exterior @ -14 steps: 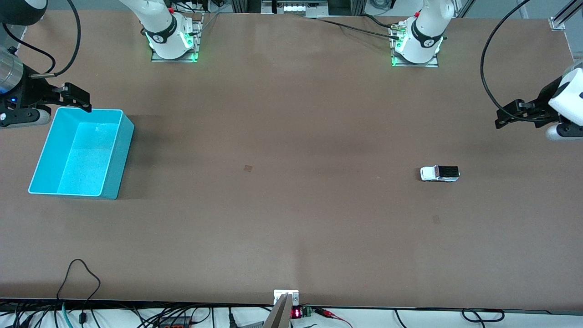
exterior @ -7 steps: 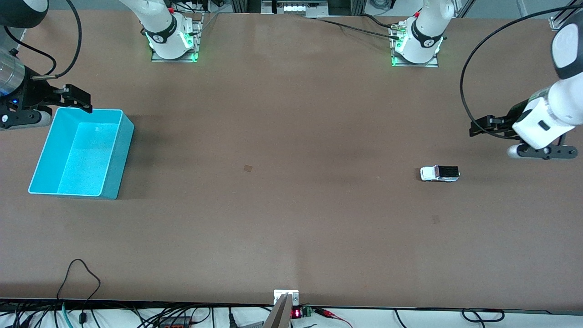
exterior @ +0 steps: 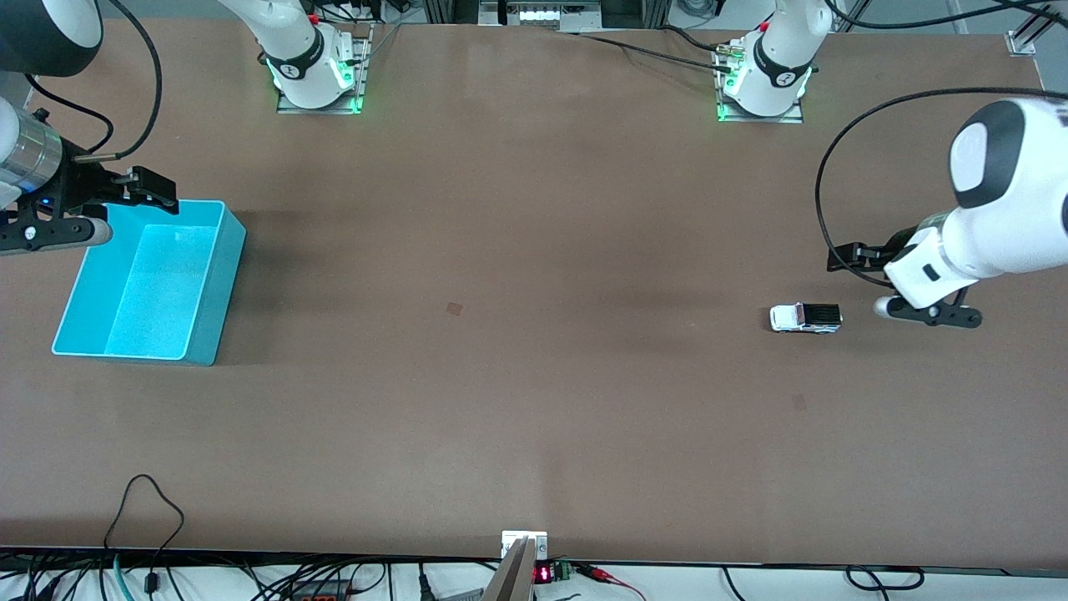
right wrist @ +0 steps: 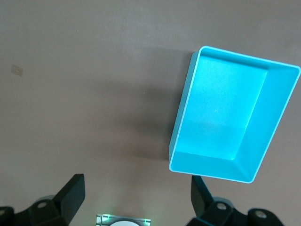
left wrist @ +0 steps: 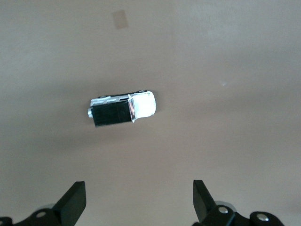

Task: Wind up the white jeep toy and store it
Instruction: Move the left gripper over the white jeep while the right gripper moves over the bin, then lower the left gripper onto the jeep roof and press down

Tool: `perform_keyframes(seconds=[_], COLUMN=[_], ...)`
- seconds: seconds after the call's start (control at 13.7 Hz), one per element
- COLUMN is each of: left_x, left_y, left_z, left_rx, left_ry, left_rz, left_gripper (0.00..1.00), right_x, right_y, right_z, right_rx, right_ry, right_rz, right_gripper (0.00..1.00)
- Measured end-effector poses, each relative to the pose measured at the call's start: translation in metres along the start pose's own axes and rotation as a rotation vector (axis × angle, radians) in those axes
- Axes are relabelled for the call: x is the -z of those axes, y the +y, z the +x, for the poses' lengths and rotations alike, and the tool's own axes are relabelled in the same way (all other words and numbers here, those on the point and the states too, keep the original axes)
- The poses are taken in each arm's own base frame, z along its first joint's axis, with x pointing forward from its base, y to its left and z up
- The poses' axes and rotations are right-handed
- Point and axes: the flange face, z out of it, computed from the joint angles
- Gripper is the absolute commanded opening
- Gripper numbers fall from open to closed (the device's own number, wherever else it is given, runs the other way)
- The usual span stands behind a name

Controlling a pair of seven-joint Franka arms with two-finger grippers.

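Two tools up in the air, both with fingers spread wide and nothing between them. One white jeep toy [exterior: 805, 318] down on the brown counter [exterior: 534, 376], toward the left arm's end, standing on its wheels, black roof panel uppermost, body lying lengthwise along the counter. Untouched, with bare counter all around it.

Left tool [exterior: 851, 255] hanging well above the counter and the jeep toy, on the side toward the left arm's end and slightly toward the bases; not in contact. From the left wrist view, the same jeep toy [left wrist: 122, 108] seen from above, ahead of the spread fingertips [left wrist: 73, 200], white hood at one end and black panel covering the rest; one small tan square mark on the counter.

Right tool [exterior: 150, 188] hanging over the corner of the turquoise bin [exterior: 209, 338], at the rim farthest from the front camera, toward the right arm's end of the counter. Bin upright, open at the top, nothing inside. From the right wrist view, the bin [right wrist: 186, 113] seen whole from above, its inside bare, dark fingertips [right wrist: 70, 195] parted at the picture's edge.

Jeep toy and bin well apart, at the two ends of the counter. Along the edge nearest the front camera, loose black cables [exterior: 146, 501] and a small red display [exterior: 542, 573].
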Motion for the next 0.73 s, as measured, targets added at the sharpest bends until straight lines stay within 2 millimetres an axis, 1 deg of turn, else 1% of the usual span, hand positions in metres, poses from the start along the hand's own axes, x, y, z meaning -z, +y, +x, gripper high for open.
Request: perform_keyframes(seconds=[0.15,0.22,0.29,0.44,0.58,0.73], left_x=[-0.039,-0.056,-0.069,-0.086,-0.098,-0.108], left_y=[-0.011,-0.014,-0.015,-0.007,-0.003,-0.011], left_z=[-0.004,-0.006,-0.006,-0.001,0.007,0.012], left_rx=[-0.107,-0.161,-0.223,-0.370,-0.511,-0.644], left_ry=[0.009,0.008,0.002,-0.016,-0.019,-0.007], left_rz=[0.010,0.037,0.077,0.162,0.190,0.195], left_gripper=[1.00,1.00,1.00,1.00,1.00,1.00], right_x=[-0.011,-0.017,-0.022,-0.030,-0.035,-0.037], right_y=[-0.003,-0.003,-0.004,-0.004,-0.001,0.003], right_z=[0.002,0.003,0.004,0.003,0.003,0.003], right_rx=[0.005,0.006,0.006,0.006,0.002,-0.007], right_ry=[-0.045,-0.070,-0.090,-0.132,-0.156,-0.164], right_rz=[0.003,0.005,0.007,0.011,0.015,0.017], right_gripper=[1.00,1.00,1.00,1.00,1.00,1.00])
